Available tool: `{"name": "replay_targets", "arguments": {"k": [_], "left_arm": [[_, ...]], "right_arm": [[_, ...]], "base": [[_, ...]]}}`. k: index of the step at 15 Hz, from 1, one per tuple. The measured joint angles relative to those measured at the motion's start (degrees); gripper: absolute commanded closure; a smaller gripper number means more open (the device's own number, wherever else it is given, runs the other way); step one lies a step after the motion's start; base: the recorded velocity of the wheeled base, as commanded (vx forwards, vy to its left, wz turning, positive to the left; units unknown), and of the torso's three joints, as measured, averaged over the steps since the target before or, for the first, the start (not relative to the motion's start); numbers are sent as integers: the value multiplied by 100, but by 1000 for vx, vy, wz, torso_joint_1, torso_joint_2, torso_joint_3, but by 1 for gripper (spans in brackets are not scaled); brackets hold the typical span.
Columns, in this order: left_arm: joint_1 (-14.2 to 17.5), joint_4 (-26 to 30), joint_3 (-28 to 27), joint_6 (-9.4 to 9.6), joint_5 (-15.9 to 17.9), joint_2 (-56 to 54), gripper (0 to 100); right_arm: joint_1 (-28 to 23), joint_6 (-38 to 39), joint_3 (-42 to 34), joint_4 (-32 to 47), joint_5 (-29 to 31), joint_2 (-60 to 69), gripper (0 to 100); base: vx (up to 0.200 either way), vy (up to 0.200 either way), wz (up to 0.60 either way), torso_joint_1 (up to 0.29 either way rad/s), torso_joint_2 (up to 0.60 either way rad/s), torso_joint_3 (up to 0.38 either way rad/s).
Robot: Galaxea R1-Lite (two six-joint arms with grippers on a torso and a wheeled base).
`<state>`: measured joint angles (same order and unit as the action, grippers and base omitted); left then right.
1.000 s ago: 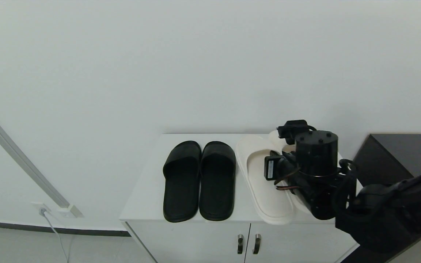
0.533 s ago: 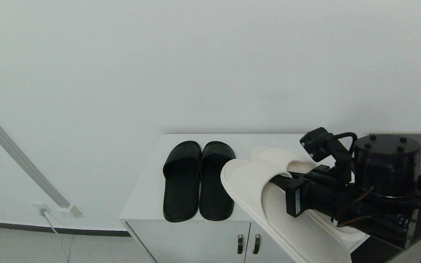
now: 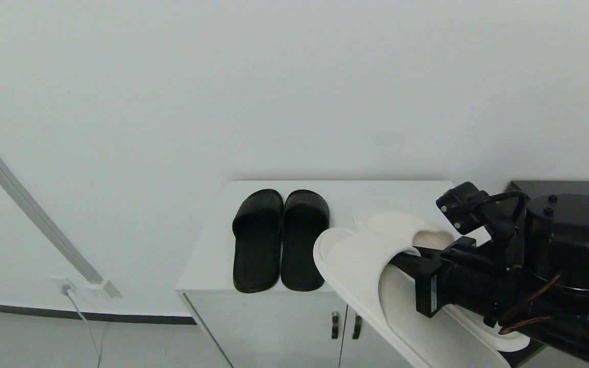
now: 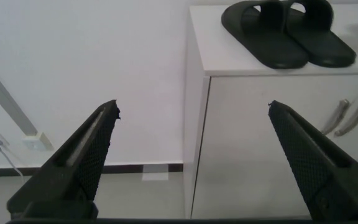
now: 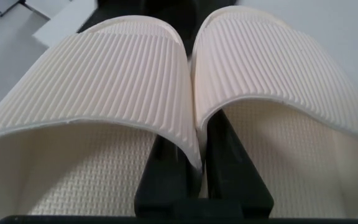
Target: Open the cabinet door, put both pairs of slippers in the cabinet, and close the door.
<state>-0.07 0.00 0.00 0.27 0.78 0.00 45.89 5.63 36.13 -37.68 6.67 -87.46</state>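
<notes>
The right pincer (image 3: pixel 406 258) is clamped on the white slippers (image 3: pixel 366 255), holding them in the air off the cabinet's (image 3: pixel 207 255) right front corner. Its wrist view shows one finger (image 5: pixel 163 177) under each strap, pressing the inner edges together. The left pincer (image 4: pixel 192 107) gapes wide before the shut doors (image 4: pixel 260 143), with the black slippers (image 4: pixel 288 31) on the cabinet top.

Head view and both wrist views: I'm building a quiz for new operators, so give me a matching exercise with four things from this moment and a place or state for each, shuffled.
Things:
1. black slippers
2. white slippers
3. cabinet doors
4. left gripper

Places or states:
A. clamped in the right gripper, tilted
B. open, holding nothing
C. lying side by side on the cabinet top
D. shut

Pairs: 1-C, 2-A, 3-D, 4-B.
</notes>
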Motion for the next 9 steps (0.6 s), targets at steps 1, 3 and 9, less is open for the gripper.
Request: {"name": "replay_targets", "arguments": {"k": [1, 3, 9], "left_arm": [[-6, 0, 0, 0, 0, 0, 0], [-2, 0, 0, 0, -2, 0, 0], [-4, 0, 0, 0, 1, 0, 0]], "right_arm": [[0, 0, -4, 0, -2, 11, 100], [-5, 0, -22, 5, 0, 17, 100], [-2, -196, -151, -15, 17, 6, 100]], "base": [[-200, 0, 0, -7, -2, 2], [-200, 0, 0, 2, 12, 2], [-100, 0, 0, 3, 0, 1]]}}
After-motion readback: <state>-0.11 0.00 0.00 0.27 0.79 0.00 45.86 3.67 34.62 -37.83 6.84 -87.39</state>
